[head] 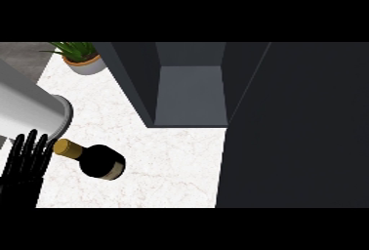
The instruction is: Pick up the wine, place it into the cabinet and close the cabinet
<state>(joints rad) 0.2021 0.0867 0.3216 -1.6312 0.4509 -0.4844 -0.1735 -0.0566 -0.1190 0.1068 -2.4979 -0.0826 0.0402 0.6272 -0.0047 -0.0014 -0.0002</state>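
Dark grey cabinet [189, 93] stands open at the far side of the white marbled tabletop [173, 161], its door [296, 127] swung out along the right. Nearer, the wine [92, 158] stands on the tabletop just beside the left robot hand [25, 163], whose fingers are straight and hold nothing; a potted plant [81, 57] sits at the far left.

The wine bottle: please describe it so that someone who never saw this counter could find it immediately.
Start at the white marbled counter in front of the open dark cabinet. Near its left edge, beside the black left hand, stands the wine bottle. Its dark body and gold-capped neck set it apart from the green potted plant at the far corner.
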